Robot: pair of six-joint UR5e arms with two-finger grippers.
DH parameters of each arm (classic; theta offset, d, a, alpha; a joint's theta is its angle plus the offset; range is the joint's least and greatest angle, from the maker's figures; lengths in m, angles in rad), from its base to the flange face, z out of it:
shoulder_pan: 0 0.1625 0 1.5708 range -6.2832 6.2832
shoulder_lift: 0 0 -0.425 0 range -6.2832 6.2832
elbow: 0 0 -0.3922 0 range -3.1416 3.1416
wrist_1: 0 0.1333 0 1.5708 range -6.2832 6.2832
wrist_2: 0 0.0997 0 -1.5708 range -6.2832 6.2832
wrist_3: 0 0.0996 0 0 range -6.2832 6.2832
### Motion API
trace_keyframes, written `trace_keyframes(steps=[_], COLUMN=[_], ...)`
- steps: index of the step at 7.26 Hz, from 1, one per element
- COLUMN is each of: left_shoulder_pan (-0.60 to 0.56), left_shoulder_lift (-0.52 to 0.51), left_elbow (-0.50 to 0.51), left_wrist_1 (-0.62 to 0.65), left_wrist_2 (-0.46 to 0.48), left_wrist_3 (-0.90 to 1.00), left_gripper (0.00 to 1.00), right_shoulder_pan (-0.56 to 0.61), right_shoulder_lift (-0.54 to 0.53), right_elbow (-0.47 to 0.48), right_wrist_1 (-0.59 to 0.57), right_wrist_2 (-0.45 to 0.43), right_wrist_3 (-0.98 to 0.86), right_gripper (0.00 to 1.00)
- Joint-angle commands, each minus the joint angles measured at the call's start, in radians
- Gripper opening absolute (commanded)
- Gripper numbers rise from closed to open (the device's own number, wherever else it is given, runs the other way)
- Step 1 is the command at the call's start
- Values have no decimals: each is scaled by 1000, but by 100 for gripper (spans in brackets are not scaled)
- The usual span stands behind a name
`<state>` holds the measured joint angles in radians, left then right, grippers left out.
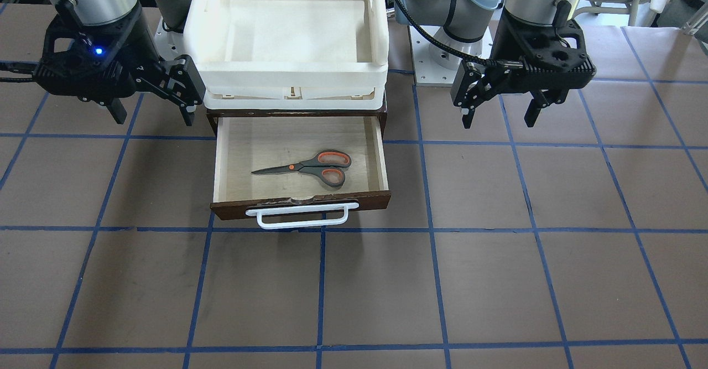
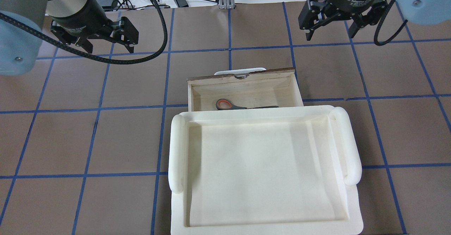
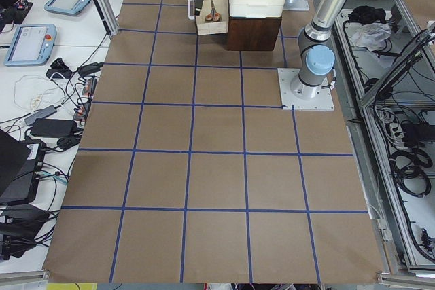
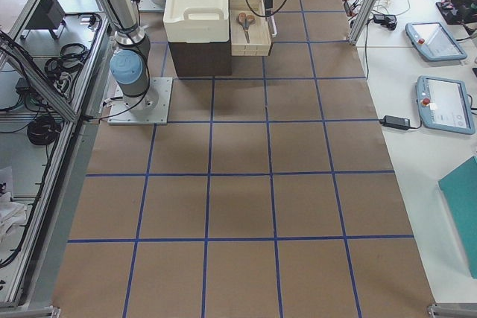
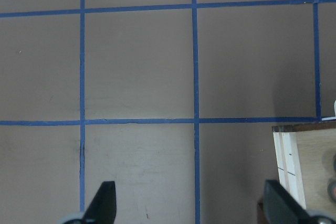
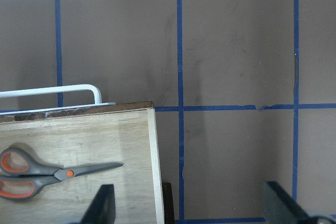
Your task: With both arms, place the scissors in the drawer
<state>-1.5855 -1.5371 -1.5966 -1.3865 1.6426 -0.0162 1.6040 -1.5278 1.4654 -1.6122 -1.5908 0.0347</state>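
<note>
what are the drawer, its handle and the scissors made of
The drawer looks like wood: dark brown stained front, chipped along its top edge, pale bare plywood-like inside with faint grain. Its handle seems smooth white plastic. The scissors have dark, likely metal blades and grey matte handles lined orange, probably plastic.

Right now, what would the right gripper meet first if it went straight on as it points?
Most likely the bare table just beside the drawer, not the scissors; depth is unclear.
</note>
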Motion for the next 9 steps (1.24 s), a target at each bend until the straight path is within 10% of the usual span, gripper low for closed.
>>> trace_keyframes(steps=[1,9], left_shoulder_pan=[-4,-4], left_shoulder_lift=[11,14], left_elbow=[-19,-19], left_wrist_1=[7,0], left_wrist_2=[-4,-44], left_wrist_3=[-14,2], left_gripper=[100,100], right_shoulder_pan=[-1,-1], right_shoulder_lift=[0,0], right_elbow=[1,1], right_wrist_1=[0,0], right_wrist_2=[0,0], right_wrist_3=[1,-3], right_gripper=[100,100])
